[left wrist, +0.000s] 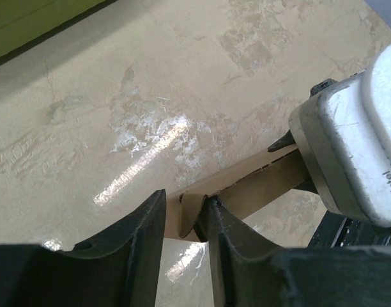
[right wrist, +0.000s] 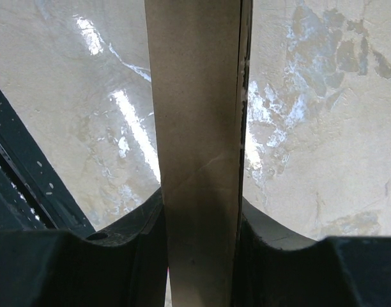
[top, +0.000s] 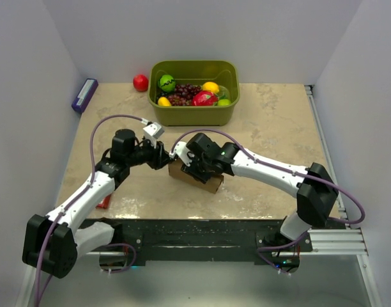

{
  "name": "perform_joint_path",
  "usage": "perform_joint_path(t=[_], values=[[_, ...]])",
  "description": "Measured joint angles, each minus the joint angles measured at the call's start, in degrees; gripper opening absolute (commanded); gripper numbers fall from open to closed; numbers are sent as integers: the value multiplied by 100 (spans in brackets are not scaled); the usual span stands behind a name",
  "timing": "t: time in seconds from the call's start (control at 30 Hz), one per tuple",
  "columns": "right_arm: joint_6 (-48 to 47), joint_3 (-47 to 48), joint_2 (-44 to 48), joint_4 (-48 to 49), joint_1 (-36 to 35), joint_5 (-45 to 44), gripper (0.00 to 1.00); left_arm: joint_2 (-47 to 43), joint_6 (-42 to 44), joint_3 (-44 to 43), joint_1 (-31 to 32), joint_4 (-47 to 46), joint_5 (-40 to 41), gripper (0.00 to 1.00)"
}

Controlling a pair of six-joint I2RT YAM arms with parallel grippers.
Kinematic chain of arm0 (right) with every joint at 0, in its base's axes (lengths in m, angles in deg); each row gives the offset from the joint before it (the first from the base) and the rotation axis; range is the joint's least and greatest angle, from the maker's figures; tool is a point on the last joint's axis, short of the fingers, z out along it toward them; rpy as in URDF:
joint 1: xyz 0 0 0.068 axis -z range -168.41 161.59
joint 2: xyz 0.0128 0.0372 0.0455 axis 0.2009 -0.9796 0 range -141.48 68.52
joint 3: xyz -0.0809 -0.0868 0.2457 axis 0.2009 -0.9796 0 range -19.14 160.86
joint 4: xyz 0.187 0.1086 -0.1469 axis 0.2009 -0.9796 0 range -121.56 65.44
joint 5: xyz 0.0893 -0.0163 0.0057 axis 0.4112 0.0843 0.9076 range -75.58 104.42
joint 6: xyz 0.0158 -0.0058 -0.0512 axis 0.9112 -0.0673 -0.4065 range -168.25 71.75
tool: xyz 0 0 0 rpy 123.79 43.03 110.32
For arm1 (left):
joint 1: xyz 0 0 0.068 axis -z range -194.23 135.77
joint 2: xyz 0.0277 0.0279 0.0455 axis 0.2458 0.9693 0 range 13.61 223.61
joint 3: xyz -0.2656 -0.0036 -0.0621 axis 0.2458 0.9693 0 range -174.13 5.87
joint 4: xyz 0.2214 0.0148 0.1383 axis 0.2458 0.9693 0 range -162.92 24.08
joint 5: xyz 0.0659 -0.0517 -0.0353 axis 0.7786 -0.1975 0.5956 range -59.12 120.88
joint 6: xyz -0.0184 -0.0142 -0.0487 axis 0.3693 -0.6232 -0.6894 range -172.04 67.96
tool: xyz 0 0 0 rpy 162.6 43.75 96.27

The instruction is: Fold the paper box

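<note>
From above, saw an olive-green tub [top: 192, 116] at the far edge of the table [top: 272, 128], holding dark grapes [top: 184, 94], a green fruit [top: 167, 82], a red fruit [top: 204, 98], an orange fruit [top: 210, 87] and a yellow fruit [top: 163, 101]. Noted a red ball [top: 140, 82] just left of the tub and a purple pack [top: 85, 95] by the left wall. Found the paper box [top: 211, 185] mid-table toward the near edge, under the right gripper [top: 190, 167], with the left gripper [top: 163, 157] at its left end. Took in a beige marbled tabletop and plain pale walls on three sides. From the left wrist, caught a brown flap of the box between the two dark fingers [left wrist: 135, 236], close against the right one and with a slit beside the other; could not tell whether pinched. Glimpsed the tub's green wall in the top left corner and glare streaks on the surface. From the right wrist, found the fingers [right wrist: 272, 249] clamped on an upright cardboard panel filling the gap between them, above the glossy tabletop
</note>
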Motion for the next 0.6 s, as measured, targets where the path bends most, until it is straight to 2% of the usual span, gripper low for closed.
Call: perform_joint_path(t=[0.13,0.3,0.4,0.53,0.6], values=[[-7,35,-55,20,0,20,1,33,-7,0,35,-9,7,20],[59,35,-55,17,0,-28,17,61,7,-11,92,-39,92,12],[216,35,-52,-4,0,-101,31,90,26,-11,173,-74,214,10],[575,35,-39,-22,-13,-236,61,94,28,-20,289,-79,420,9],[791,35,11,15,-4,-380,69,94,26,-22,343,-17,476,8]])
